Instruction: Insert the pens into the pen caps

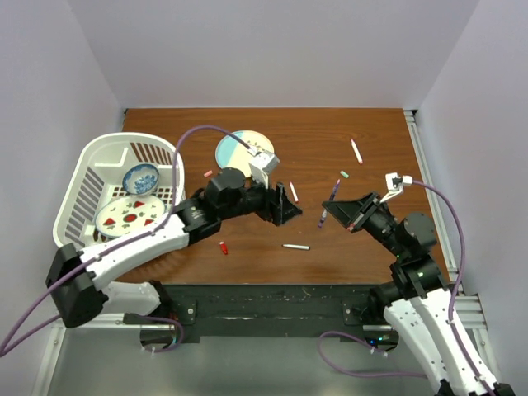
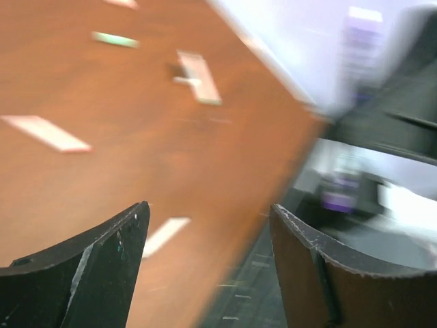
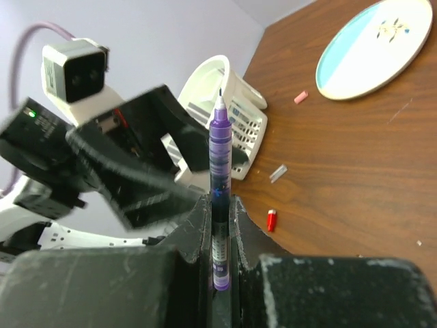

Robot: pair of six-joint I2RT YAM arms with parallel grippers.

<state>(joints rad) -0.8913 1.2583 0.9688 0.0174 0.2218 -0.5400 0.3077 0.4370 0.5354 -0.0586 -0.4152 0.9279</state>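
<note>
My right gripper (image 1: 340, 213) is shut on the dark purple pen (image 1: 333, 191) and holds it above the table; in the right wrist view the pen (image 3: 220, 147) stands upright between the closed fingers, tip up. My left gripper (image 1: 289, 213) is open and empty, just left of the right one; its view is motion-blurred, with the fingers (image 2: 102, 273) apart. White pens lie at the table's middle (image 1: 294, 191), front (image 1: 296, 247) and back right (image 1: 356, 151). A red cap (image 1: 223, 247), a green cap (image 1: 344, 174) and a pink cap (image 1: 208, 174) lie loose.
A white basket (image 1: 87, 169) with dishes stands at the left. A pale blue and cream plate (image 1: 239, 148) lies at the back middle. A small pale piece (image 3: 278, 173) lies near the red cap (image 3: 271, 220). The table's front edge runs well in front of the grippers.
</note>
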